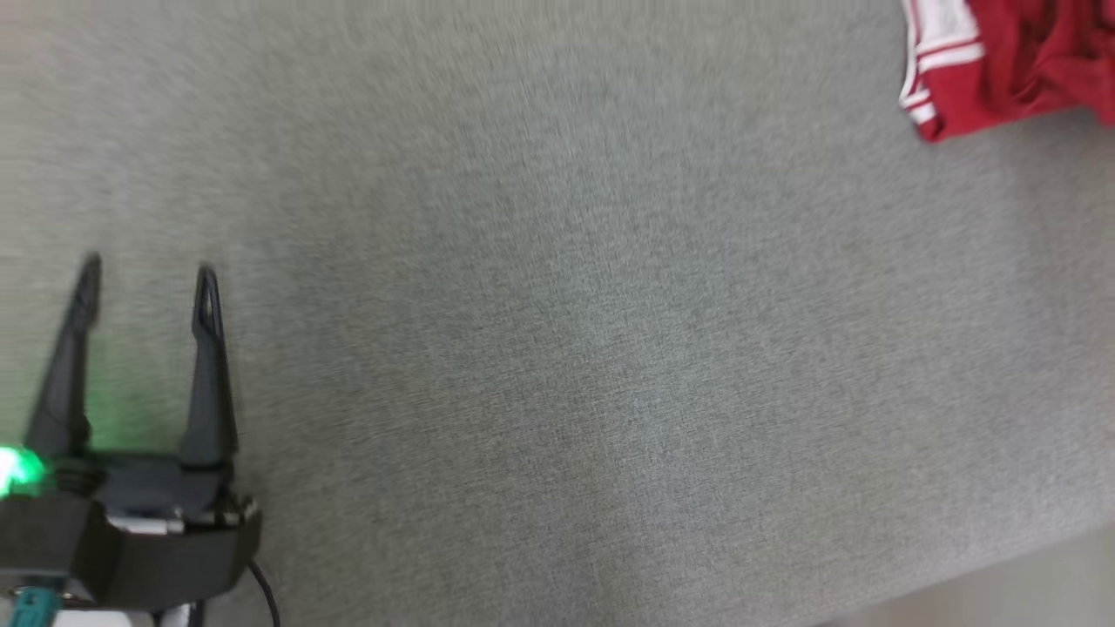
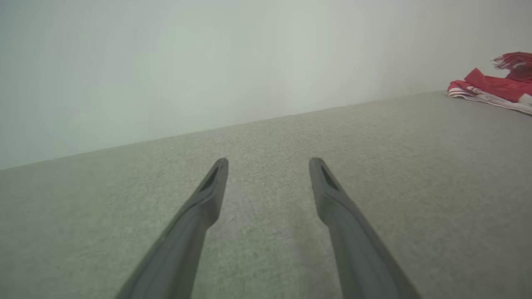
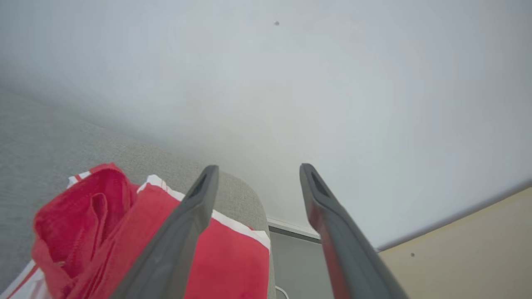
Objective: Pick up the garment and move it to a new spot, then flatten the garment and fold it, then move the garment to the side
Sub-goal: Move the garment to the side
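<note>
You have a broad grey woven fabric surface (image 1: pixel 557 348) under both arms, and a plain pale wall (image 2: pixel 166 62) rising beyond its far edge, straight ahead of the left fingers. The red garment with white striped trim (image 1: pixel 1002 61) lies bunched and creased on that surface, well apart from your left gripper (image 1: pixel 148 268): far ahead of it and off to its right in the head view. It sits at the right edge of the left wrist view. The cloth is close under your right gripper (image 3: pixel 258 167). It lies below and to the left of the fingers, at a rounded corner of the surface. One finger crosses in front of the cloth (whether it touches, you cannot tell from here). A beige panel (image 3: pixel 465 249) shows below and to the right of that gripper. The right jaws stand wide apart with only the wall between their tips, gripping nothing. The left jaws are spread just as wide over bare grey fabric, also holding nothing. A small green light (image 1: pixel 17 470) glows at the left gripper's base.
</note>
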